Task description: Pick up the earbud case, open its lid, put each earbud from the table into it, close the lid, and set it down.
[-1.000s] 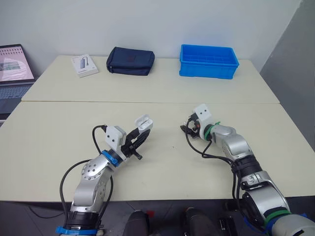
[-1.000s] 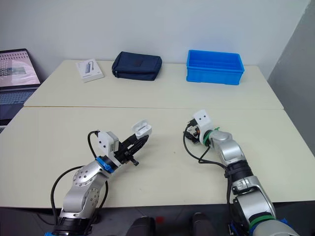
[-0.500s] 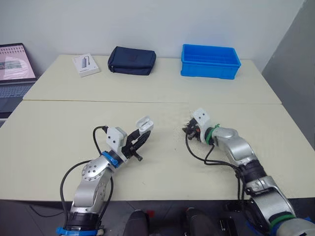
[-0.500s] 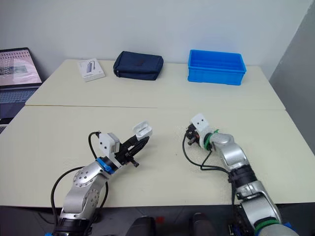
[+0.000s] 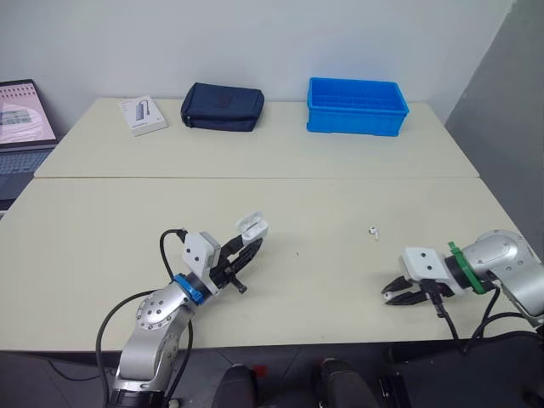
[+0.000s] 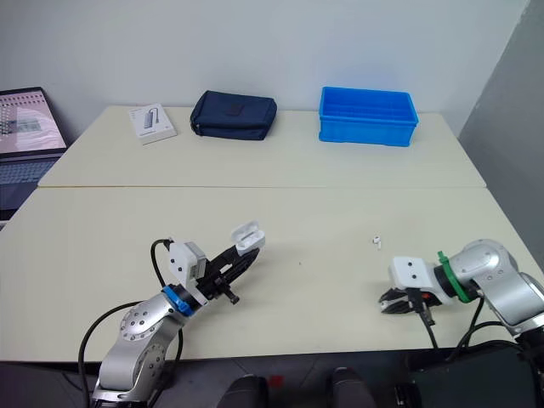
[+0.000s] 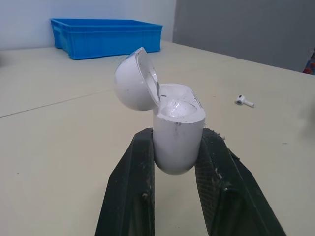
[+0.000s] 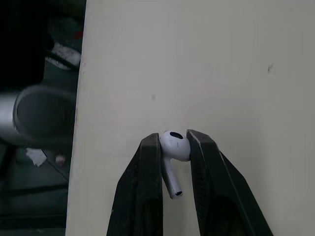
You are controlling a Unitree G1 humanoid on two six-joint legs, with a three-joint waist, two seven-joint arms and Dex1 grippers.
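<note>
White earbud case (image 5: 252, 229) stays lid-open. In the head view my right fingers (image 5: 395, 294) have swung well away from it. One earbud (image 5: 372, 231) lies on the worktop (image 5: 340, 187), well to the case's right. In the left wrist view, my left fingers (image 7: 129, 196) clamp the case. In the right wrist view, the right fingers now pinch the second earbud (image 8: 173, 146), so loading is still to come, I judge.

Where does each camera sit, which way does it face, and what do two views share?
Eye views: on the head, facing forward and down over the table; left gripper and right gripper show.
Left wrist view: on that wrist, looking along its fingers past the open earbud case toward the blue bin.
Right wrist view: on that wrist, facing down at the table edge; its fingers clamp an earbud.
Shared: eye and left wrist views show the loose earbud.
</note>
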